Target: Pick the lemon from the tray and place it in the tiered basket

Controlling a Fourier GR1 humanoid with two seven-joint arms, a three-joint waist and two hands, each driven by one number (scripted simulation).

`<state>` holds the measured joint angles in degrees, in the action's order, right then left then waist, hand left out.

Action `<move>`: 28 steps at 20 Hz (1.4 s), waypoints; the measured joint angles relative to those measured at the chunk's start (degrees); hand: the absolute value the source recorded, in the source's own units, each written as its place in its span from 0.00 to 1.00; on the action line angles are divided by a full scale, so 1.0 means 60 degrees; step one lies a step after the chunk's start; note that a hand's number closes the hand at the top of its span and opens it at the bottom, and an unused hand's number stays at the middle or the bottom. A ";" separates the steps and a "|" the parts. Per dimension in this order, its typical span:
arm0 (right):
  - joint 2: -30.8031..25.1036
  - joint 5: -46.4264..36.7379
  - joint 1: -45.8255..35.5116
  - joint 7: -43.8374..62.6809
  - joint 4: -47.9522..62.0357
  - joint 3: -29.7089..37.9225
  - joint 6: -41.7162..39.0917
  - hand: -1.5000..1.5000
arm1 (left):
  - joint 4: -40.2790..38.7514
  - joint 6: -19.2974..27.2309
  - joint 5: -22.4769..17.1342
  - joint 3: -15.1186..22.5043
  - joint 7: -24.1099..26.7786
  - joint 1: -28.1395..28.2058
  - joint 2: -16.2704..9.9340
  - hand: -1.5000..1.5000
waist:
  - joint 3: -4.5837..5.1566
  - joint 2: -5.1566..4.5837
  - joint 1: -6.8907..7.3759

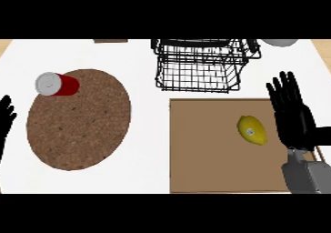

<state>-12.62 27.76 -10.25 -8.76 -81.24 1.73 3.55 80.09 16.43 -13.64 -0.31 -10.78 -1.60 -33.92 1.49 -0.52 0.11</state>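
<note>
The lemon (252, 130) lies on the brown tray (202, 150), just beside the right hand (291, 113), whose fingers are straight and spread wide, holding nothing. A tiny sticker on the lemon cannot be read. The left hand (3, 125) is cut off at the edge, fingers straight. The wire basket (202, 63) stands behind the tray.

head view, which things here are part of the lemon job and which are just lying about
For the job:
lemon, lying on the tray
tray
tiered basket, beyond the tray
right hand, open beside the lemon

Lying about:
red can, upright on the mat's edge
round cork mat
left hand, resting open at the left edge
</note>
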 measured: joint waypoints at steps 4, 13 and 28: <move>0.0227 0.1716 -0.0442 0.0041 0.0649 0.0590 -0.1576 1.00 | 0.1358 0.0024 0.0032 0.0768 0.0671 0.0828 -0.0280 0.50 | -0.0681 0.0140 0.0113; 0.1282 0.5977 -0.1019 0.2148 0.2025 0.1192 -0.4344 0.00 | 0.2372 0.0104 -0.0051 0.1770 0.1417 -0.0405 0.1233 0.50 | -0.0417 -0.0113 0.0006; -0.2591 0.8396 -0.1391 0.4830 0.3602 0.2936 -1.1128 0.00 | 0.2219 0.0870 0.0785 0.2787 0.1608 -0.0990 0.2413 0.50 | -0.0362 -0.0183 0.0053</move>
<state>-28.16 78.14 -18.60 20.22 -59.63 19.34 -63.22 93.41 21.65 -8.93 16.41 -1.13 -7.54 -19.44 -0.69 -1.62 0.43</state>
